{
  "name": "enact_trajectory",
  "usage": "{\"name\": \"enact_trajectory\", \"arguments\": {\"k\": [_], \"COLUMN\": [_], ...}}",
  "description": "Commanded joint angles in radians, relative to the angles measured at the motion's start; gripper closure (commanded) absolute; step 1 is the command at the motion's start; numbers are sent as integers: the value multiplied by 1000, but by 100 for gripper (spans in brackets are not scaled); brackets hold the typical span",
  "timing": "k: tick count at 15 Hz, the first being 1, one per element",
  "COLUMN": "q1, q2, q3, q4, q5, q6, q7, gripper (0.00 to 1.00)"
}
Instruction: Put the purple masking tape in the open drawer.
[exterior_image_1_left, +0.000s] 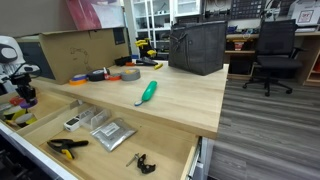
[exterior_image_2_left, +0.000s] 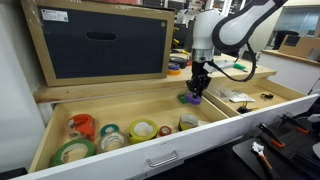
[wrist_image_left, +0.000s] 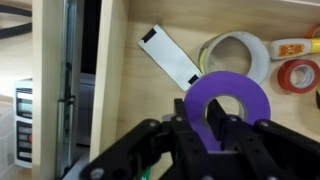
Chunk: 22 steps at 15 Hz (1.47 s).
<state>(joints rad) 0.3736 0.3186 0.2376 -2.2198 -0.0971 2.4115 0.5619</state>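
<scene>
The purple masking tape (wrist_image_left: 245, 90) is a flat purple ring pinched by its wall in my gripper (wrist_image_left: 198, 118), one finger through its hole. In an exterior view my gripper (exterior_image_2_left: 196, 88) holds the tape (exterior_image_2_left: 189, 98) low over the back right corner of the open drawer (exterior_image_2_left: 120, 160), a shallow pale-plywood drawer. The wrist view shows the drawer floor (wrist_image_left: 130, 80) right under the tape. In an exterior view the gripper (exterior_image_1_left: 24, 93) is at the far left, over that drawer (exterior_image_1_left: 12, 122).
Several tape rolls (exterior_image_2_left: 143, 130) and an orange item (exterior_image_2_left: 82, 125) lie along the drawer's front. A white strip (wrist_image_left: 170, 55), a pale roll (wrist_image_left: 238, 50) and a red roll (wrist_image_left: 298, 73) lie near the tape. The wider drawer (exterior_image_1_left: 110, 135) holds a silver packet and a clamp (exterior_image_1_left: 66, 147). A green-handled tool (exterior_image_1_left: 147, 93) lies on the tabletop.
</scene>
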Motion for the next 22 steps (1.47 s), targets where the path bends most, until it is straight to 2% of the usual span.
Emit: {"name": "enact_trajectory", "arguments": {"k": [1, 11, 22], "q1": [42, 135, 170], "q2": [91, 232, 310], "q3": [-10, -25, -65], "q4": [116, 281, 359], "q5": [22, 38, 25], "q6": [-8, -18, -20], "q7": [24, 12, -7], "gripper": [93, 93, 93]}}
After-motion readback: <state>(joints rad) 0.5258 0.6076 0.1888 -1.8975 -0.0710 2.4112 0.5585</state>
